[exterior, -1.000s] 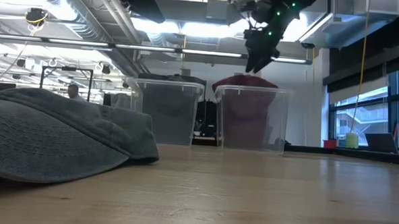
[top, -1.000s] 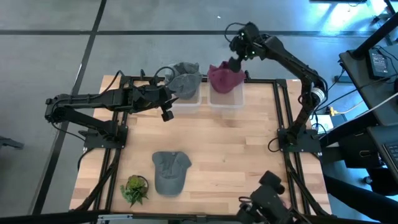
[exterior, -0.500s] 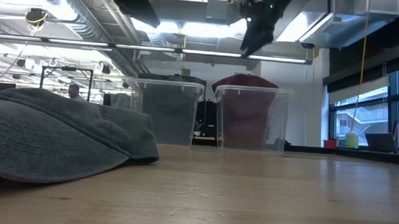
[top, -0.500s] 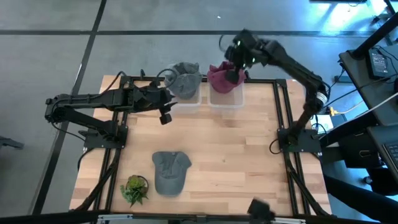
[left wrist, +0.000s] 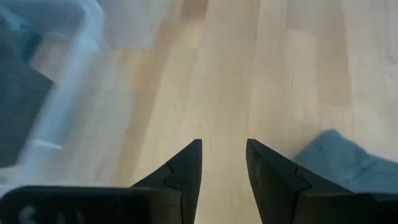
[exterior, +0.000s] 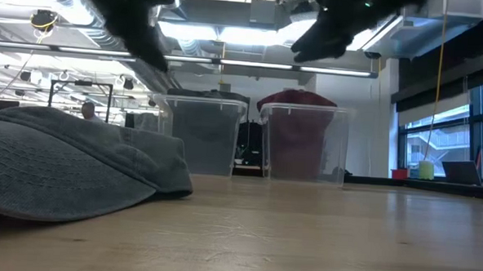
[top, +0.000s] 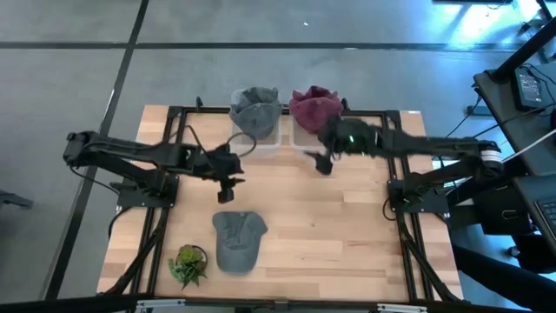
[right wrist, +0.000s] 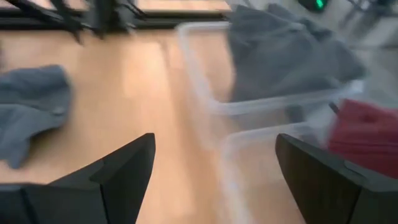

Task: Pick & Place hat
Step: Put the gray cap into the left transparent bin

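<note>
A grey cap (top: pixel 237 241) lies flat on the wooden table, near its front edge; it also shows in the low view (exterior: pixel 69 165). My left gripper (top: pixel 228 191) hangs open just beyond the cap's far side, tipped downward, and the cap's edge (left wrist: pixel 342 163) lies ahead of its fingers. My right gripper (top: pixel 321 163) hovers wide open over bare table, in front of two clear bins. The left bin (top: pixel 258 130) holds grey hats (top: pixel 255 106). A maroon hat (top: pixel 314 104) sits in the right bin (top: pixel 313 139).
A small green plant (top: pixel 188 264) stands at the near left corner. Both bins stand at the table's far edge, between black frame rails (top: pixel 178 130). Bare wood (top: pixel 330 226) stretches right of the cap.
My right gripper has swung away from above the maroon hat, toward the table's near edge and down, and stays open. My left gripper has gone from beside the grey-hat bin toward the near edge and down toward the cap, tipping further down.
</note>
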Tool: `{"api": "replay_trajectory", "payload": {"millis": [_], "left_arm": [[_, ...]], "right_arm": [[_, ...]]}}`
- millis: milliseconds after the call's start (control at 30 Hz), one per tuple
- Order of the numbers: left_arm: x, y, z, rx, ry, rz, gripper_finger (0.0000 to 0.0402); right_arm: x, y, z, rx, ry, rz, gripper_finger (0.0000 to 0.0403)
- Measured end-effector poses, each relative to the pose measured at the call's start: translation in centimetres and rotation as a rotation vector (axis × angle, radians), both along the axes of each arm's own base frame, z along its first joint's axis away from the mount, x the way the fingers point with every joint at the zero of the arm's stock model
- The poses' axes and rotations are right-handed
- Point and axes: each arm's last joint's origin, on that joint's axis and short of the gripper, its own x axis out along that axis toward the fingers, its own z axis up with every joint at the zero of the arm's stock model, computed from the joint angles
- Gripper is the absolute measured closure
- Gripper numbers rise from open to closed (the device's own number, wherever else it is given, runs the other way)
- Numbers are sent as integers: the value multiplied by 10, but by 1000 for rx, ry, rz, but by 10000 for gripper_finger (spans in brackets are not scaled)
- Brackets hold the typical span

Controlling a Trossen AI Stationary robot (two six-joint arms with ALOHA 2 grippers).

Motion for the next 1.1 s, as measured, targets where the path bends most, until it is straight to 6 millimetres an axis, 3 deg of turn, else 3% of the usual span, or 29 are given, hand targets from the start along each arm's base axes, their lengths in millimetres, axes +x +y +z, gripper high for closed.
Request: {"api": "replay_trajectory", "payload": {"millis": [133,233,467,800,1100], "left_arm": [[-3,-14,-24,-29,11,-97,280],[-4,-23,-38,-85,-7,-144,274],[-9,-37,-64,-154,-22,-165,261],[-14,-46,-97,-142,94,-175,258],[-6,-48,-118,-106,172,-165,201]], "right_arm": [[-5,14,-33,-5,-62,47,70],[-6,17,-45,-4,-100,54,70],[-6,16,-50,-34,-99,0,70],[-6,16,-50,-34,-97,5,70],[-6,16,-50,-38,-95,7,70]]}}
